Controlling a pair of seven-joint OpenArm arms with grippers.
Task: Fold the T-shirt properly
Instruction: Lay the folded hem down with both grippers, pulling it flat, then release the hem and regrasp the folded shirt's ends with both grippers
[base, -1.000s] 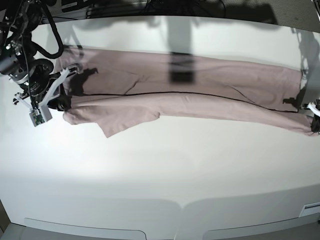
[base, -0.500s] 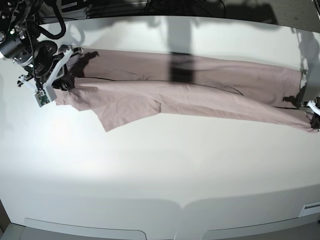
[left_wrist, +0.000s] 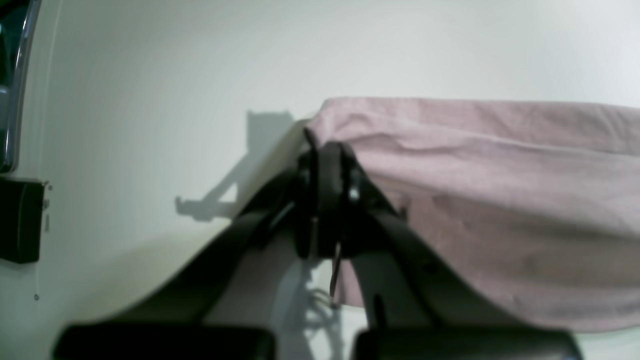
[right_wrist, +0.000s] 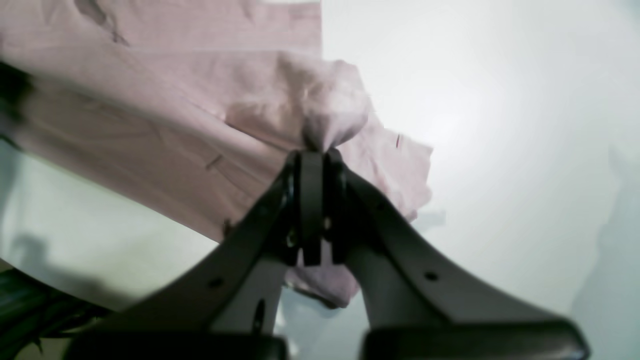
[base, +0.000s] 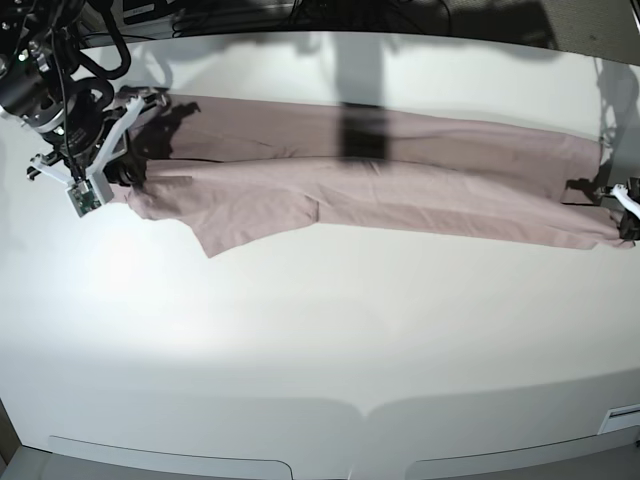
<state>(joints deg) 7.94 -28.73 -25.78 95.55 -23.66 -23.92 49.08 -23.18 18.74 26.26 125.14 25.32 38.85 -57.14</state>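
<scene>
While the T-shirt (base: 380, 180) lies stretched as a long pink band across the upper part of the white table (base: 320, 340), its near layer has risen since the earlier frames and now covers more of the far layer. At the left edge of the base view, the right gripper (base: 118, 172) sits higher than before, pinched tight on a bunched cloth corner. At the right edge, the left gripper (base: 625, 205) also sits higher, clamped on the other end.

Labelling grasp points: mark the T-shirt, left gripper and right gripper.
T-shirt (base: 400, 190): base view, middle of the stretched cloth.
left gripper (left_wrist: 327, 150): left wrist view, fingertips shut on a shirt corner.
right gripper (right_wrist: 312, 152): right wrist view, fingertips shut on bunched cloth.
</scene>
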